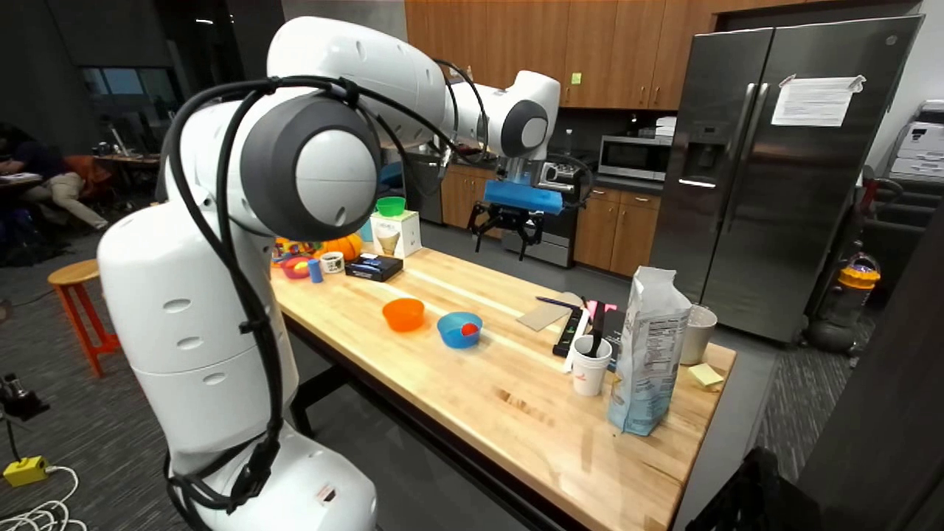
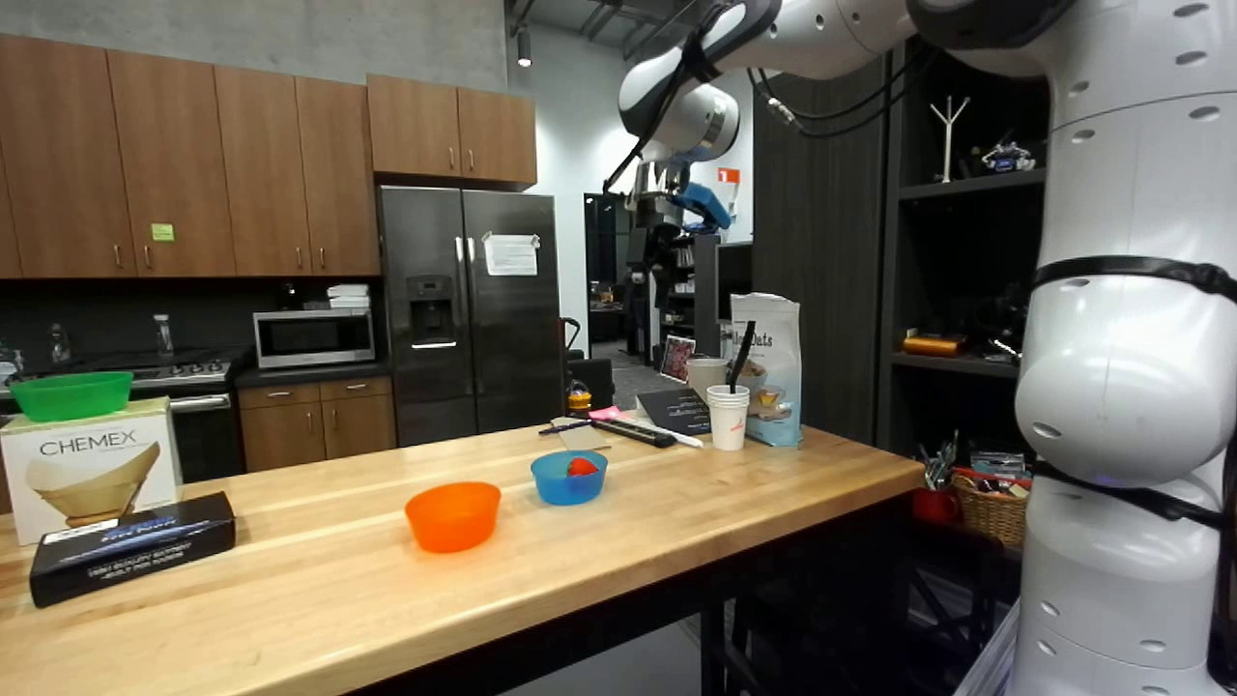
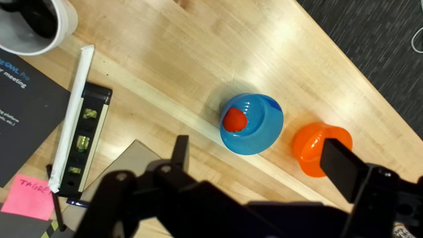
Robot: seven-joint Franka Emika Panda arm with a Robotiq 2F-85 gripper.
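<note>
The gripper (image 1: 502, 245) hangs high above the wooden table (image 1: 413, 361), its two fingers wide apart, pointing down and well clear of the tabletop. The wrist view, looking down past them, shows a blue bowl (image 3: 269, 135) standing below, roughly between them as seen from there. A red strawberry (image 3: 235, 119) rests inside the blue bowl, toward the left of that view. An orange bowl (image 3: 305, 145) stands near the blue one, apart from it, partly hidden behind the right finger in the wrist view; in both exterior views it stands to the left of the blue bowl. On the left in the wrist view lies a black spirit level (image 3: 82, 142), a slim white wrapped stick (image 3: 73, 109) running along it and a pink sticky note (image 3: 28, 198) near one end. To the right of the blue bowl in an exterior view, a stack of white paper cups (image 1: 588, 376) holding a black utensil (image 1: 597, 328) stands just beside a tall bag of oats (image 1: 645, 361). On the left in an exterior view, a green bowl (image 2: 72, 394) sits upright on a Chemex box (image 2: 92, 474), with a black box (image 2: 135, 546) lying just before it on the near side. Beyond the table, to the right of a microwave (image 2: 314, 336), stands a refrigerator (image 2: 507, 338) with a sheet of paper (image 2: 511, 255) on its door.
</note>
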